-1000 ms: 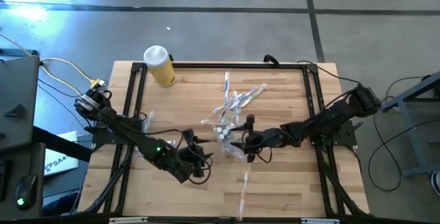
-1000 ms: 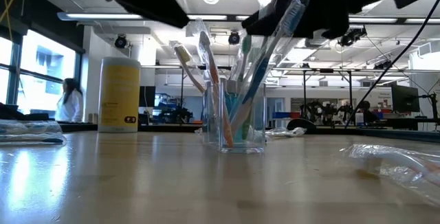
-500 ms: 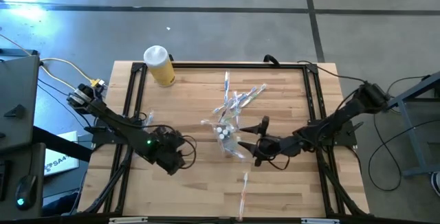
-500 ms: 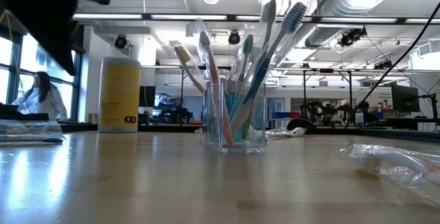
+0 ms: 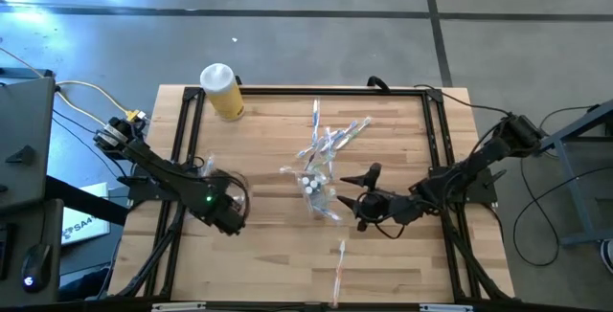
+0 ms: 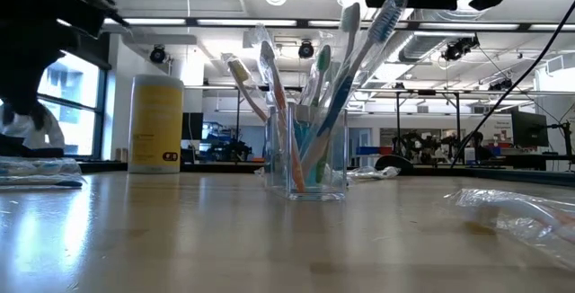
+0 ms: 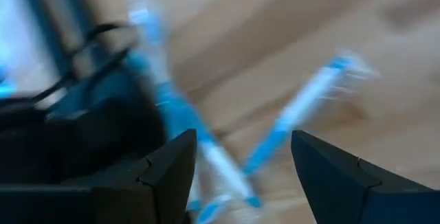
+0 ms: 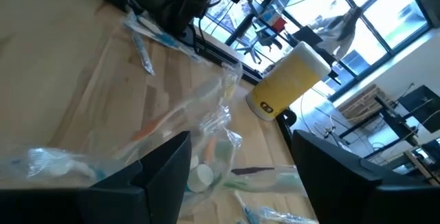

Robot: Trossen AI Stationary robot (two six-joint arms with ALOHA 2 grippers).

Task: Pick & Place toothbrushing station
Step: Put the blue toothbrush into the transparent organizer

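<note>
No legible text; yellow bottle (image 6: 156,124) label unreadable.

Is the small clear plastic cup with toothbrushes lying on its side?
No, in the low view the clear plastic cup stands upright on the wooden table.

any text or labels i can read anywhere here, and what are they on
Nothing reads clearly.
Yellow bottle: a small dark mark low on its front, too small to read; the right wrist view shows the same mark, also unreadable.
White sheet on the floor left of the table: dark print, possibly starting "SA", too small to be sure.
Toothbrushes and clear cup: no lettering visible.
</note>
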